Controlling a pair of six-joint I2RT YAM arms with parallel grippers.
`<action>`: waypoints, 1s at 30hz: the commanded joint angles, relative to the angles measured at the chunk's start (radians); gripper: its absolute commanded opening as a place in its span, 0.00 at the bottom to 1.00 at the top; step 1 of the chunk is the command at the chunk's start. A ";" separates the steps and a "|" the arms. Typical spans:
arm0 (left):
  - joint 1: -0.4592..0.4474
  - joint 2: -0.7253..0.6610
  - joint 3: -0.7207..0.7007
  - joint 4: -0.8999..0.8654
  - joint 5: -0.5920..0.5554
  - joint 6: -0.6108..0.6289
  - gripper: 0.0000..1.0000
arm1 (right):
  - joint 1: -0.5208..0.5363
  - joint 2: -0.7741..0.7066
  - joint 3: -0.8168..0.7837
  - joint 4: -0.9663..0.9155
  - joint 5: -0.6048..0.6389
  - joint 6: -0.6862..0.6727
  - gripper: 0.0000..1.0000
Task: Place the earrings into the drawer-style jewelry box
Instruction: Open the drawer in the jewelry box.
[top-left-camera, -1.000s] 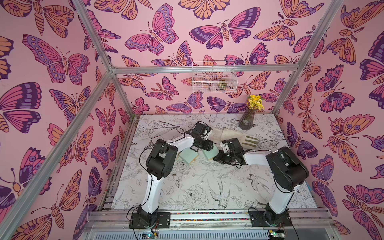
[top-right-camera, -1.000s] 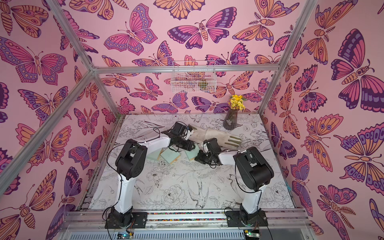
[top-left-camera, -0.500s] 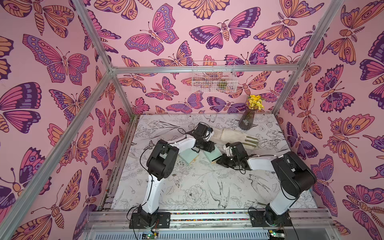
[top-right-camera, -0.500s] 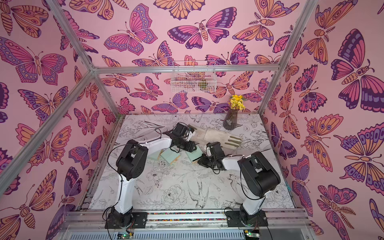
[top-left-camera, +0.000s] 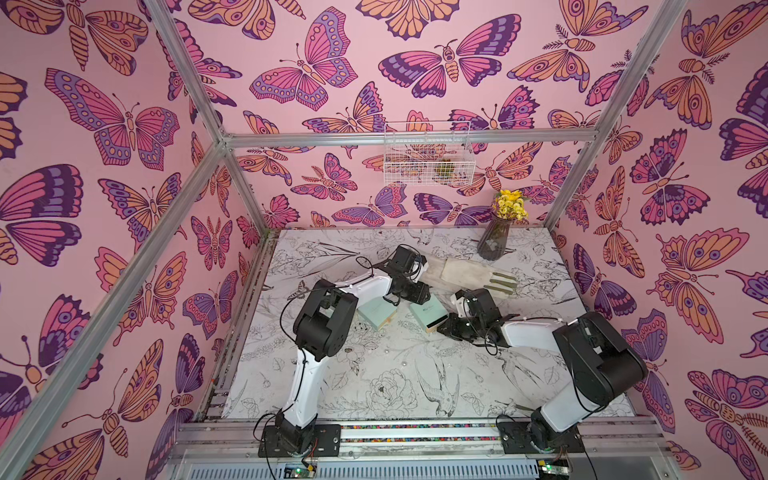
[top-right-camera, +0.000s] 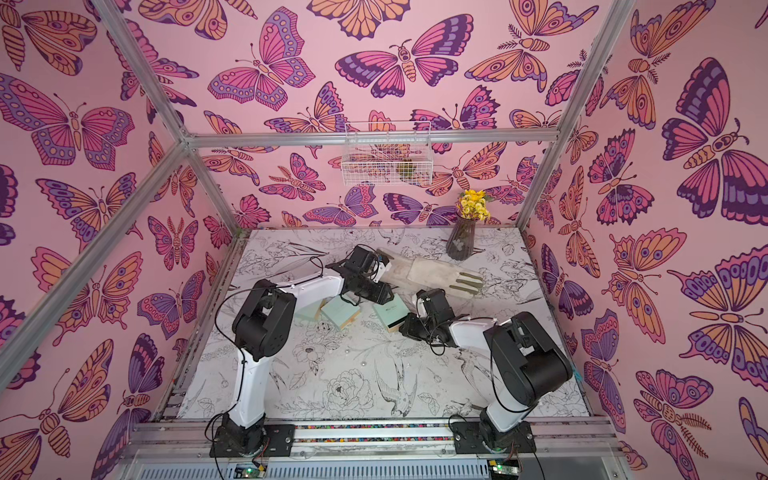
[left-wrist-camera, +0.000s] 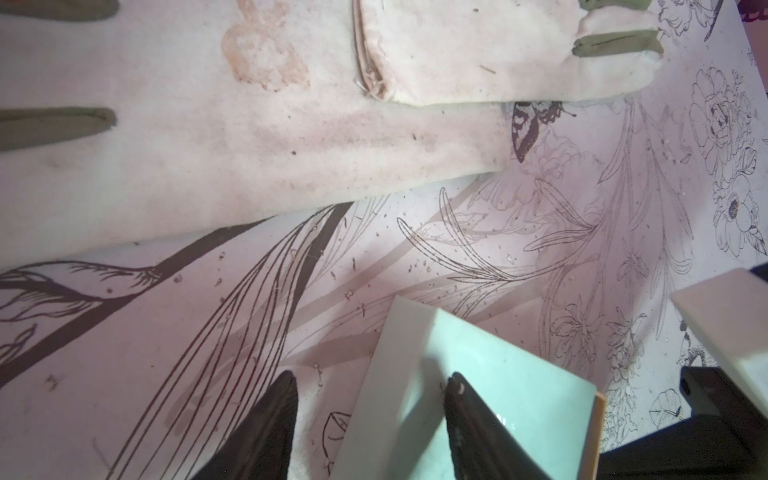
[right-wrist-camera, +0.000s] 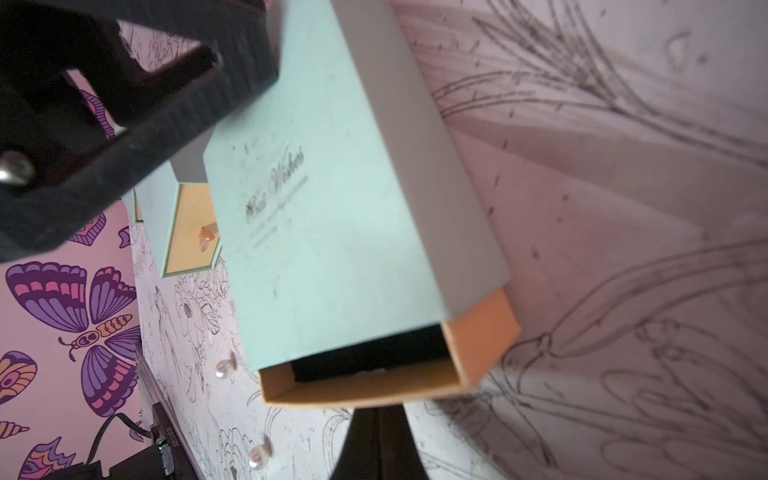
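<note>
Three mint boxes (top-right-camera: 340, 313) are counted on the desk (top-left-camera: 395, 395). Two pearl earrings (right-wrist-camera: 224, 368) are seen loose on the desk, near the boxes. One drawer (right-wrist-camera: 374, 386) is pulled out slightly; its content cannot be told. The left fingers (top-left-camera: 422, 296) are half open above a box, gripping nothing. The right fingers (right-wrist-camera: 376, 419) are closed just before that drawer.

Pink butterfly-print walls (top-left-camera: 353, 50), framed by aluminium bars (top-left-camera: 407, 138), surround a tabletop (top-left-camera: 399, 374) printed with black line-drawn flowers and birds.
</note>
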 joint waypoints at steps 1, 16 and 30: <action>0.022 0.063 -0.039 -0.105 -0.132 0.030 0.58 | 0.003 -0.025 -0.031 -0.113 -0.020 -0.024 0.00; 0.023 -0.049 -0.099 -0.085 -0.047 0.031 0.61 | 0.004 -0.013 -0.023 -0.124 0.005 -0.030 0.00; 0.026 -0.065 -0.129 -0.082 -0.023 0.040 0.62 | 0.004 0.001 -0.008 -0.140 0.010 -0.044 0.00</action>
